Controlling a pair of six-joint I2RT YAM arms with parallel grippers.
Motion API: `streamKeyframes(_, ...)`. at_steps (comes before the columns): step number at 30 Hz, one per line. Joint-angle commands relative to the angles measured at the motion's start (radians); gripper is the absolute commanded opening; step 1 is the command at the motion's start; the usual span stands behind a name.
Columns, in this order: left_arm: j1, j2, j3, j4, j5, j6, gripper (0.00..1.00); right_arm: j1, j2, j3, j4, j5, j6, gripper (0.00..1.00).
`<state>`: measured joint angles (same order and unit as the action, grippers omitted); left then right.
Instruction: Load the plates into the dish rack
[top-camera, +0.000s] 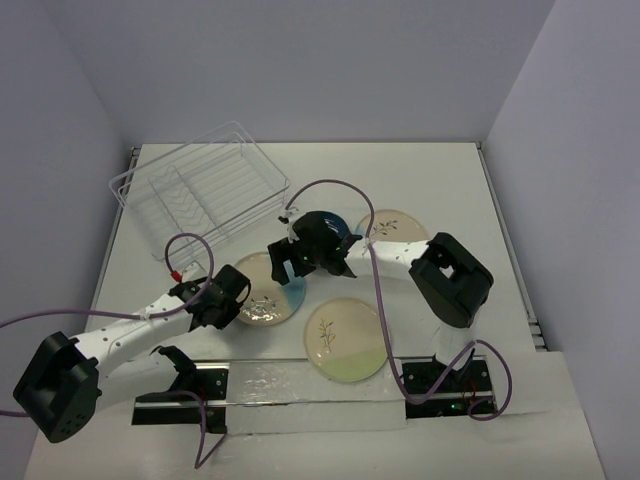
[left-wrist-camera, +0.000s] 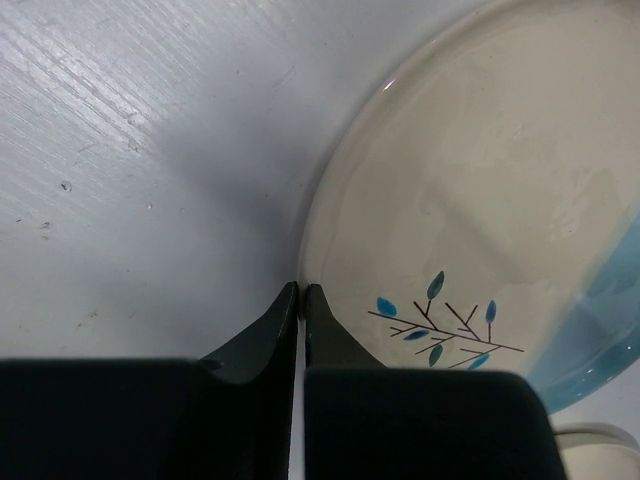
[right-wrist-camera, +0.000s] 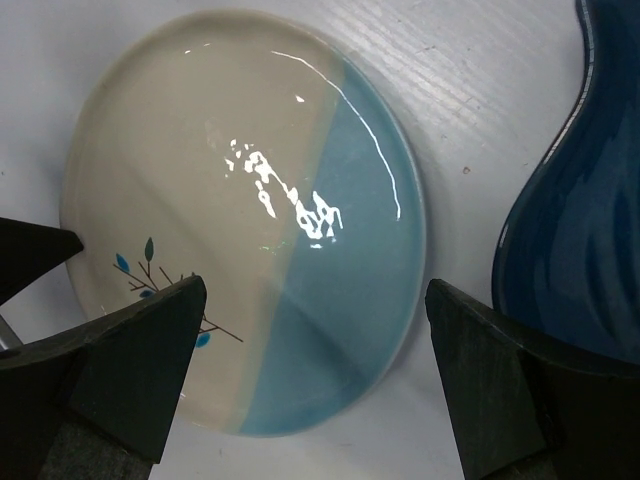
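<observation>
Left wrist: left fingers (left-wrist-camera: 268, 335) pressed together at the beige-and-blue plate (left-wrist-camera: 480, 200); right fingers (right-wrist-camera: 140, 360) spread (above it).

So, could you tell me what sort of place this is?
Probably a robotics lab cell: white table boxed by plain walls, two arms mounted at its edge, only plates and a dish rack.

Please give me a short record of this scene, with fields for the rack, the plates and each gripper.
rack: dish rack, white wire, far left, holds no plate
plates: four, all lying on the table
plate being worked: beige-and-blue plate
other plates: teal leaf plate, beige plate, cream-and-green plate
left gripper: shut, tips at the beige-and-blue plate's rim
right gripper: open, above the same plate
</observation>
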<state>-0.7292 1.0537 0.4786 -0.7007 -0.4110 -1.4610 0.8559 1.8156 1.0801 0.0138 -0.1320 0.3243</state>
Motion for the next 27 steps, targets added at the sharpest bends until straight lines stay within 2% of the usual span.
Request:
streamKeyframes(1, 0.001, 0.025, -0.015, -0.126, 0.089, 0.025, 0.0, 0.022, 0.024, 0.05, -0.002, 0.049, 0.011, 0.98)
streamKeyframes(9, 0.001, 0.03, -0.019, -0.114, 0.08, 0.023, 0.0, 0.022, 0.021, 0.042, -0.006, 0.171, 0.023, 0.99)
streamKeyframes(13, 0.002, 0.046, -0.014, -0.115, 0.078, 0.027, 0.0, 0.022, 0.005, 0.034, -0.006, 0.163, 0.018, 0.99)
streamKeyframes(27, 0.001, 0.041, -0.012, -0.101, 0.069, 0.041, 0.0, 0.035, 0.108, 0.072, -0.007, 0.079, 0.046, 0.99)
